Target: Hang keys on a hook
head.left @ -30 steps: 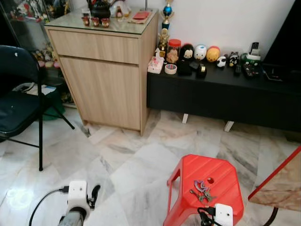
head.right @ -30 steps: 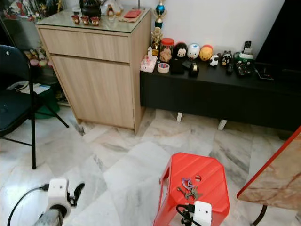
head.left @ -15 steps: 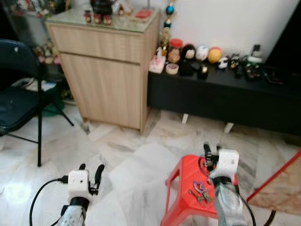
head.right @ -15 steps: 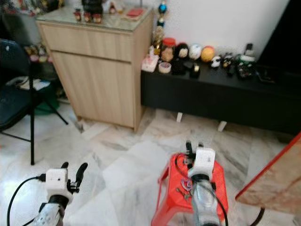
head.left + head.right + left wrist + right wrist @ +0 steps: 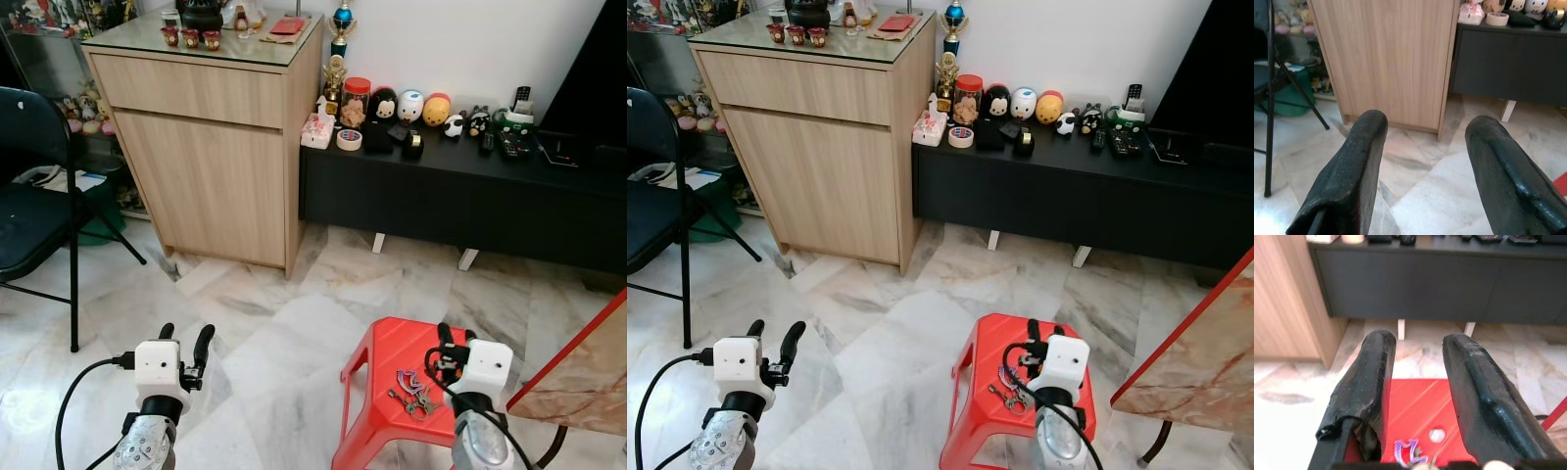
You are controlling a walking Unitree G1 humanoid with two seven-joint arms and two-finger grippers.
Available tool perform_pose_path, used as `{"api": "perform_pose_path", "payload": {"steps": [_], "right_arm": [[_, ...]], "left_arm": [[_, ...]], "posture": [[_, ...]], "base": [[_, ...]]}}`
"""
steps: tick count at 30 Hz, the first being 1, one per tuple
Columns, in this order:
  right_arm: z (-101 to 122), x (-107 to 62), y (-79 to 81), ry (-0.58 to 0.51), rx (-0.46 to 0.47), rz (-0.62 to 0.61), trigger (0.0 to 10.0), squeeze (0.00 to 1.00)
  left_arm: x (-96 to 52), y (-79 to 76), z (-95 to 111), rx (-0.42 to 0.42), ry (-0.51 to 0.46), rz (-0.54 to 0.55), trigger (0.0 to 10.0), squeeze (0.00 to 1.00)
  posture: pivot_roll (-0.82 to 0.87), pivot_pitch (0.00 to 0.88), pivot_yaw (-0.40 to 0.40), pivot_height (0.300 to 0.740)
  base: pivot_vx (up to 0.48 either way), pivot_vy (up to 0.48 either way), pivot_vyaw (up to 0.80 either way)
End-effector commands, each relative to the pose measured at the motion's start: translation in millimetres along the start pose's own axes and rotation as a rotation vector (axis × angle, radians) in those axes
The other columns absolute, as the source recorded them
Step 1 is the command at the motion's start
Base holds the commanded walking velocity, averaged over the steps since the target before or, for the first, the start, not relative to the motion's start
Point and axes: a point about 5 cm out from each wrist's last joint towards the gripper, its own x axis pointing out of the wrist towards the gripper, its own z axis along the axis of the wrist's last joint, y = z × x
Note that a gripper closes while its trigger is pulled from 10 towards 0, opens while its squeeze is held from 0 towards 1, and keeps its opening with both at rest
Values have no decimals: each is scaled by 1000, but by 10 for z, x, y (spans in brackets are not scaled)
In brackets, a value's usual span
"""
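1. Step in hand, as judged: the approach to the pick. The keys lie loose on top of the red stool, a bunch with a purple tag, near the middle of the seat and just left of its small hole. Nothing holds them yet.
2. Right gripper hovers over the right side of the stool, just right of the keys. In its wrist view the two black fingers stand parted with a clear gap and nothing between them — the red seat and the purple tag show low down between the fingers.
3. Left gripper is raised over the bare marble floor, well apart from the stool. Its fingers are spread wide and hold nothing.
4. Next move calls for: bring the right gripper left and down so the fingers straddle the bunch, then close on the ring or the tag. The keys lie flat on the plastic, so a shallow pinch may slide them instead of lifting.
5. No hook can be made out here — it will have to be found once the keys are in hand.
6. Surroundings: wooden cabinet far left, black low console with small figurines far right, folding chair at left, edge of a marble-topped table close to the stool on the right; this edge crowds the right arm's side
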Motion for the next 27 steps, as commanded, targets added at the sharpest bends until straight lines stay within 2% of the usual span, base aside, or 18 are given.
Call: {"api": "perform_pose_path", "payload": {"steps": [1, 2, 3, 4, 7, 8, 9, 12, 14, 19, 23, 27], "right_arm": [[-130, -54, -13, 81, 17, -10, 10000, 0], [-186, -70, -20, 122, 24, -15, 10000, 0], [-308, -125, -62, 201, 5, -34, 10000, 0], [-308, -125, -62, 201, 5, -34, 10000, 0], [-690, -379, -135, 467, 4, -22, 10000, 0], [-690, -379, -135, 467, 4, -22, 10000, 0], [-816, -492, -190, 567, -22, -41, 10000, 0], [-959, -659, -227, 676, -59, -33, 10000, 0], [-987, -698, -235, 695, -66, -28, 10000, 0], [-1159, -964, -314, 825, -61, -52, 10000, 0], [-1233, -1094, -321, 886, -73, -35, 10000, 0], [-1235, -1094, -310, 887, -41, -45, 10000, 0]], "left_arm": [[-46, -20, -100, -10, 60, -13, 10000, 0], [-64, -30, -163, -15, 94, -23, 10000, 0], [-119, -15, -306, -15, 170, -22, 10000, 0], [-119, -15, -306, -15, 170, -22, 10000, 0], [-293, 90, -645, -34, 387, -12, 10000, 0], [-293, 90, -645, -34, 387, -12, 10000, 0], [-394, 126, -783, -41, 486, 2, 10000, 0], [-591, 129, -972, -30, 630, -23, 10000, 0], [-644, 131, -1013, -18, 663, -30, 10000, 0], [-875, 165, -1194, -20, 821, 8, 10000, 0], [-843, 123, -1198, -31, 825, 5, 10000, 0], [-727, 76, -1160, -45, 803, -1, 10000, 0]], "posture": [[47, 0, -72, 740], [49, 0, -73, 740], [50, 0, -75, 740], [50, 0, -75, 740], [52, 0, -71, 740], [52, 0, -71, 740], [54, 0, -67, 740], [42, 0, -63, 740], [42, 0, -62, 740], [55, 0, -71, 740], [54, 0, -69, 740], [57, 0, -70, 740]], "base": [[0, 0, 0], [0, 0, 0], [0, 0, 0], [0, 0, 0], [0, 0, 0], [0, 0, 0], [0, 0, 0], [0, 0, 0], [0, 0, 0], [0, 0, 0], [0, 0, 0], [0, 0, 0]]}}
